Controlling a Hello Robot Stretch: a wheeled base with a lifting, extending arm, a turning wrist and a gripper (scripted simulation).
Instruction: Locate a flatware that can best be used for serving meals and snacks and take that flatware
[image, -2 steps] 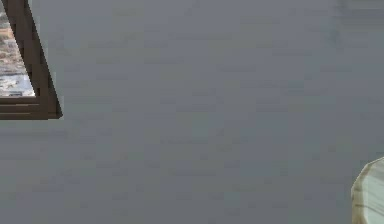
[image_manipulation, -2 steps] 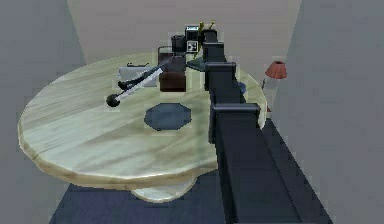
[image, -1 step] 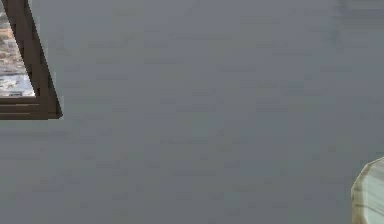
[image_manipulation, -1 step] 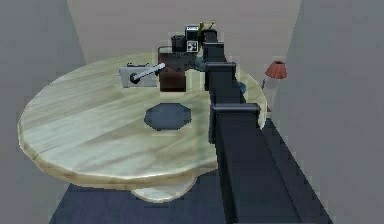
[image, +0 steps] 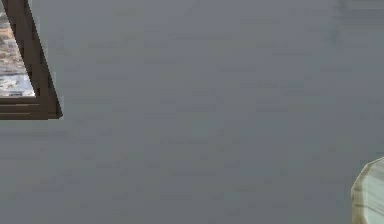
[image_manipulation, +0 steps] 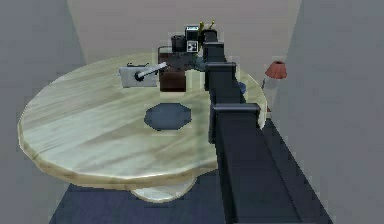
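Grey wall (image: 200, 110) spans most of my forward view, with a dark-framed picture (image: 18, 60) at the upper left and a pale wooden curve at the lower right that I take for the edge of the table (image: 372, 190). On the arm side view I see that round, light-wood table (image_manipulation: 80, 120) standing on a dark floor (image_manipulation: 90, 205). A dark eight-sided flat piece (image_manipulation: 168, 115), which looks to me like the plate, lies on the tabletop near the middle, just left of the arm (image_manipulation: 235, 130). The arm reaches out across the table, past that piece, and ends in the two white squares (image_manipulation: 188, 42). Left of them sits the gripper (image_manipulation: 143, 71), its fingers pointing at a small grey block (image_manipulation: 128, 76) resting on the table farther out. I cannot tell how the fingers are set, nor whether they hold anything. A small reddish-topped thing (image_manipulation: 275, 70) stands beyond the table at the right.
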